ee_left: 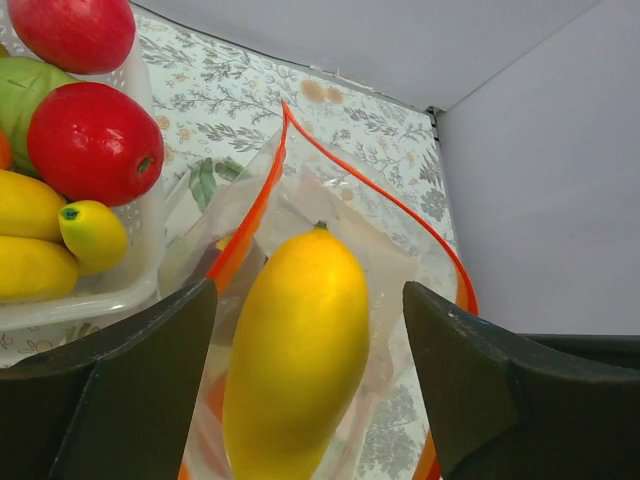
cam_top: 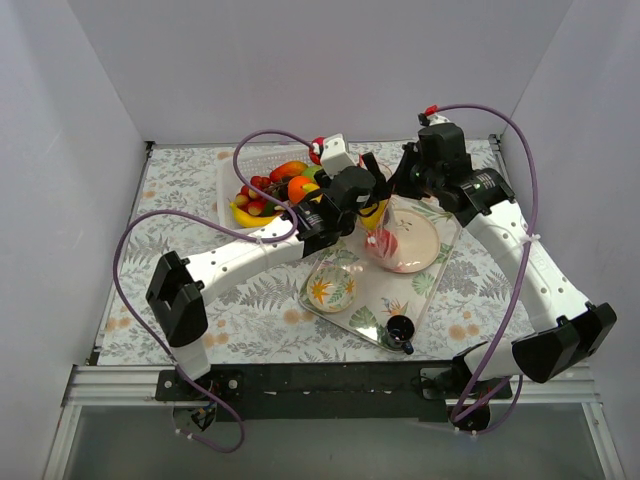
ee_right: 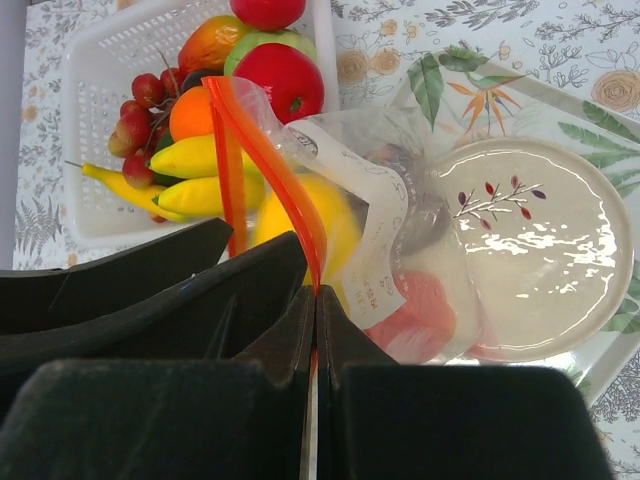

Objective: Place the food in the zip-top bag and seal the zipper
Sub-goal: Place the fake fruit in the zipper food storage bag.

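The zip-top bag (ee_right: pixel 372 190) is seen over the leaf-patterned tray (cam_top: pixel 436 276), just right of the white basket (ee_right: pixel 100 70), with its mouth spread. The right gripper (ee_right: pixel 316 296) is clamped on the zipper (ee_right: pixel 262 145). The left gripper (ee_left: pixel 308 290) is held with jaws apart, a yellow fruit (ee_left: pixel 300 350) between them within the bag's mouth. A red apple (ee_right: pixel 280 78) is seen in the basket.

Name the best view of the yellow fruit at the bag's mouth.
Left wrist: the yellow fruit is in the centre of the frame, unobstructed. Right wrist sees it through the zip-top bag; top external shows a sliver under the left gripper.
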`<action>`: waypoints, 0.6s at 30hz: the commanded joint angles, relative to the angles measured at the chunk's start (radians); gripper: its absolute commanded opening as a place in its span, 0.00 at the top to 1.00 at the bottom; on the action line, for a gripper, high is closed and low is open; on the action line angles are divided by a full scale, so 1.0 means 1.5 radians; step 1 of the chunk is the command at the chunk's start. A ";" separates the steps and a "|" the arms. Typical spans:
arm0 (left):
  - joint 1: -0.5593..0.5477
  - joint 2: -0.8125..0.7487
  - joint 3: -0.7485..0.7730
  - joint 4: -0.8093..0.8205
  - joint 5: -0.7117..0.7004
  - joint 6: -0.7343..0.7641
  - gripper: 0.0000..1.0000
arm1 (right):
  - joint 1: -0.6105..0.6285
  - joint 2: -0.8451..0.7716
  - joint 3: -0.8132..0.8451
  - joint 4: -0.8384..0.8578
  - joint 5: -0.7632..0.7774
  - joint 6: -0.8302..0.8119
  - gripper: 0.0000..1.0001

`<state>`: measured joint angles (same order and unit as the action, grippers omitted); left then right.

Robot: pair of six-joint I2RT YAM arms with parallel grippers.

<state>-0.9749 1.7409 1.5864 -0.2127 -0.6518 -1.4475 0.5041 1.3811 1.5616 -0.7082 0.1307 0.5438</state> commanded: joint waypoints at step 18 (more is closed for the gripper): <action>0.034 -0.139 -0.040 -0.075 -0.066 0.054 0.17 | -0.064 -0.035 0.117 -0.027 0.033 -0.074 0.99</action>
<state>-0.9890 1.6699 1.5551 -0.2581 -0.6937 -1.4101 0.4488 1.3766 1.6775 -0.7677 0.1711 0.4797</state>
